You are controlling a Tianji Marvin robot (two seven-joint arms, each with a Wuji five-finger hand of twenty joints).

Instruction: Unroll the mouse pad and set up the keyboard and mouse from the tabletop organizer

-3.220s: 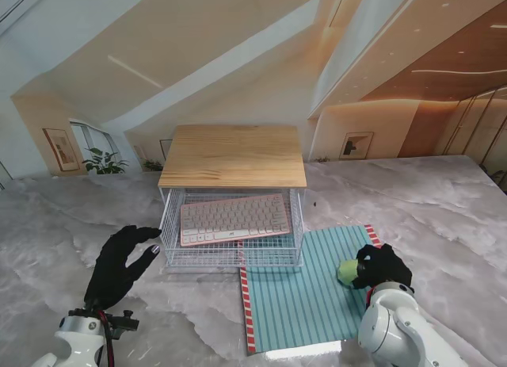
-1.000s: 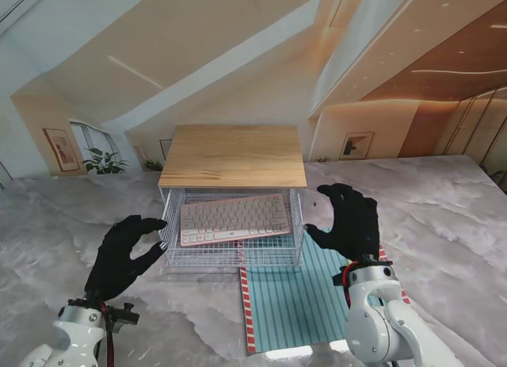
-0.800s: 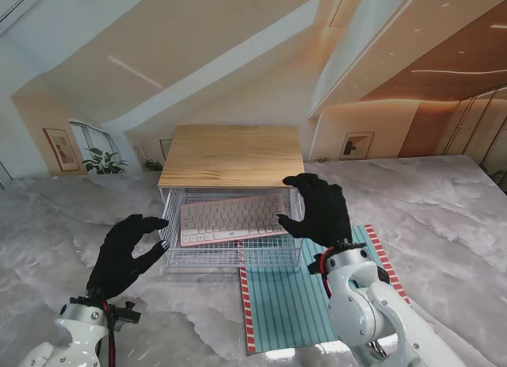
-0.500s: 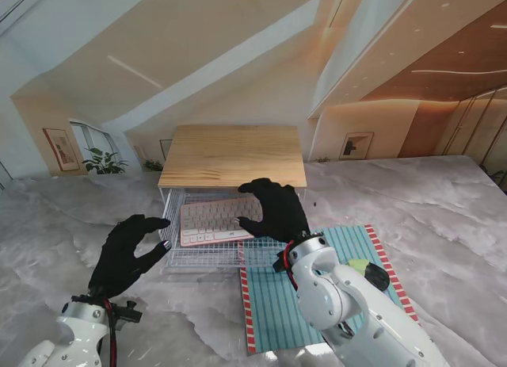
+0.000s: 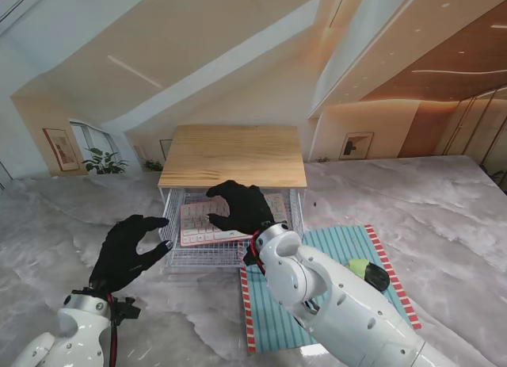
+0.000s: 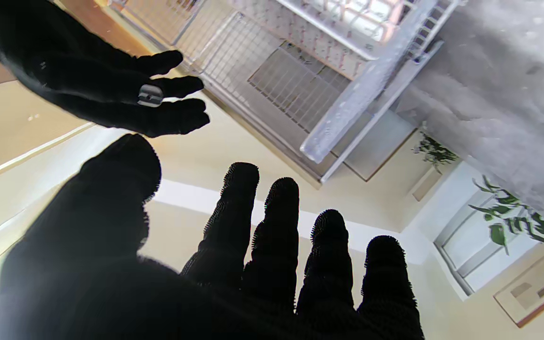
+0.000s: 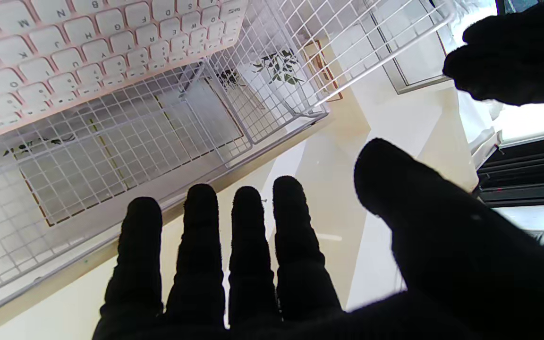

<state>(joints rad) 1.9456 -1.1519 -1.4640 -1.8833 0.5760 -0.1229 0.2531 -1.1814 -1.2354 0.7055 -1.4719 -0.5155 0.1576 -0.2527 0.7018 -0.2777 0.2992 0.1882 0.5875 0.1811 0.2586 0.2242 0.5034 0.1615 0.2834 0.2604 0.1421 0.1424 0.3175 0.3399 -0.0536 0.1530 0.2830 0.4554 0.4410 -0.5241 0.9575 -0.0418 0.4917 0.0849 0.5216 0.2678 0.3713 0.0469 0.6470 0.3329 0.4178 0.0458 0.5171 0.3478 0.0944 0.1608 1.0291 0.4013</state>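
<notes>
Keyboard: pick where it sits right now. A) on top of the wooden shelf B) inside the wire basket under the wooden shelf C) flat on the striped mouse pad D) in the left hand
B: the keyboard lies inside the wire basket, under the wooden shelf, with the right hand open above it.

The pink-framed keyboard point(image 5: 194, 221) lies inside the white wire-mesh organizer point(image 5: 207, 254) under its wooden top point(image 5: 233, 154). The striped blue mouse pad point(image 5: 277, 319) lies nearer to me, rightward. The green-and-black mouse point(image 5: 370, 273) sits on it.
</notes>
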